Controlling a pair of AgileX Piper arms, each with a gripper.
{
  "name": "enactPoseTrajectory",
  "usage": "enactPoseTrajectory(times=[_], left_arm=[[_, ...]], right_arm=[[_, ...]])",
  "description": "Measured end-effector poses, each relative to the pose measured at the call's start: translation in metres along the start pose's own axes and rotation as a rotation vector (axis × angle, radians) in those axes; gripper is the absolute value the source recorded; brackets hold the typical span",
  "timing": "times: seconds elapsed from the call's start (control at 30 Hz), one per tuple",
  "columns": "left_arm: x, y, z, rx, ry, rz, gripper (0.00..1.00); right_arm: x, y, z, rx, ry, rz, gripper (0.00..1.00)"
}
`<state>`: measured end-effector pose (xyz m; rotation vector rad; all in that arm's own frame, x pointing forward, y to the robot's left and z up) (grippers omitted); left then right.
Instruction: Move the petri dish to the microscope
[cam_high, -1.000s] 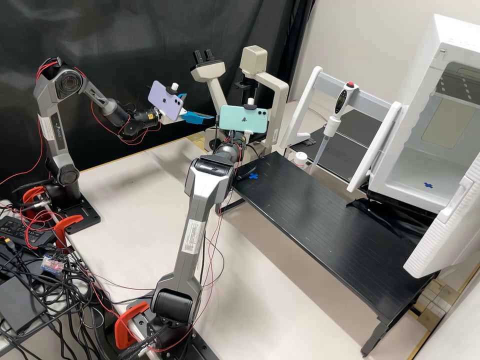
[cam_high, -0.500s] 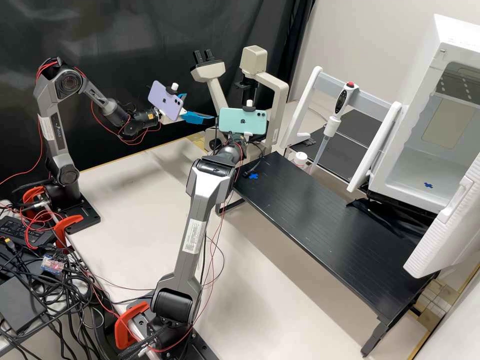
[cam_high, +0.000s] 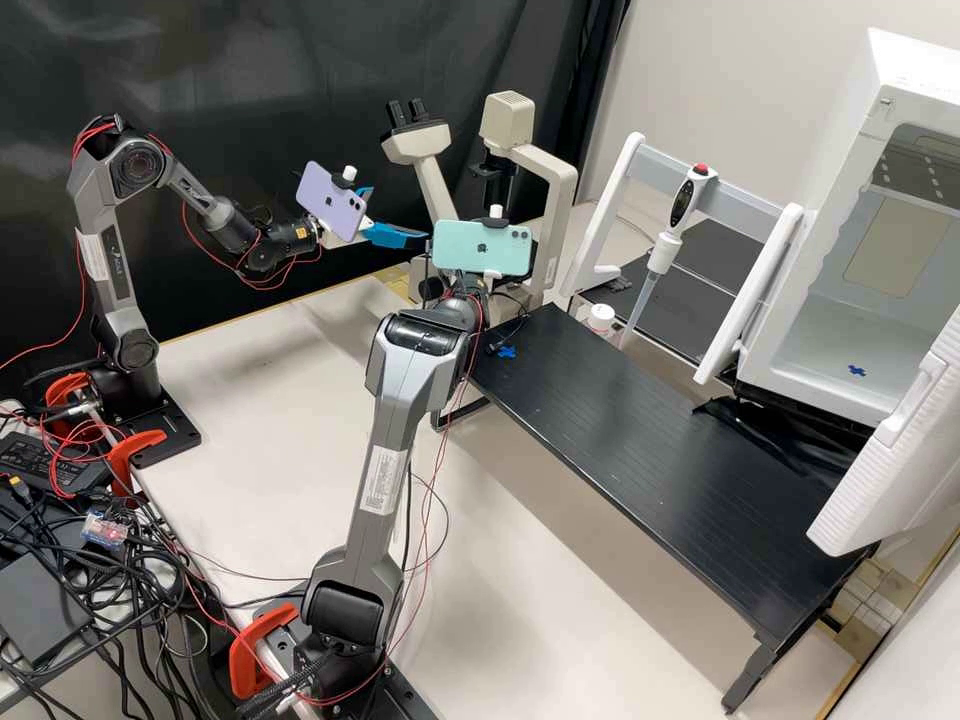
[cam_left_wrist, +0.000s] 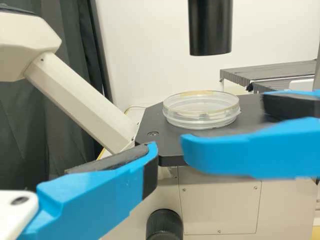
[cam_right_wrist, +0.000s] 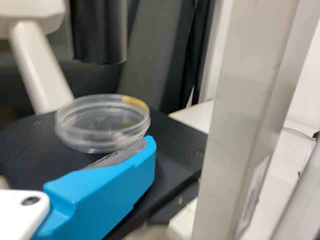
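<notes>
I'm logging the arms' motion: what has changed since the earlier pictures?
The right arm, with its mint-green phone, has drawn back slightly towards its base. The left arm and microscope stay as they were. Whether the petri dish was just released, I cannot tell.

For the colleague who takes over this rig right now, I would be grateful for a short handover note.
Left gripper: open, empty, beside the microscope.
Right gripper: open, at the stage, fingers spread close to the petri dish. Whether one touches it, I cannot tell.
Dish: flat on the black stage, beneath the black cylinder.
Done: the dish is on the microscope.
Left: probably only to withdraw the right gripper without nudging the dish or the microscope's upright.
</notes>
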<state>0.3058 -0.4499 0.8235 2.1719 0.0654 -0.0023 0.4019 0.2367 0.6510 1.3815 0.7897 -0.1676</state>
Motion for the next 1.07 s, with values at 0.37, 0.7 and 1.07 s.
enactPoseTrajectory(times=[0.37,0.7,1.07], left_arm=[[0.000,0.000,0.000,0.000,0.000,0.000,1.00],[0.000,0.000,0.000,0.000,0.000,0.000,1.00],[0.000,0.000,0.000,0.000,0.000,0.000,1.00]], right_arm=[[-0.105,-0.008,-0.016,-0.117,0.134,0.148,1.00],[-0.206,0.002,0.003,-0.175,0.214,0.493,1.00],[-0.265,0.011,0.072,-0.060,-0.152,0.706,1.00]])
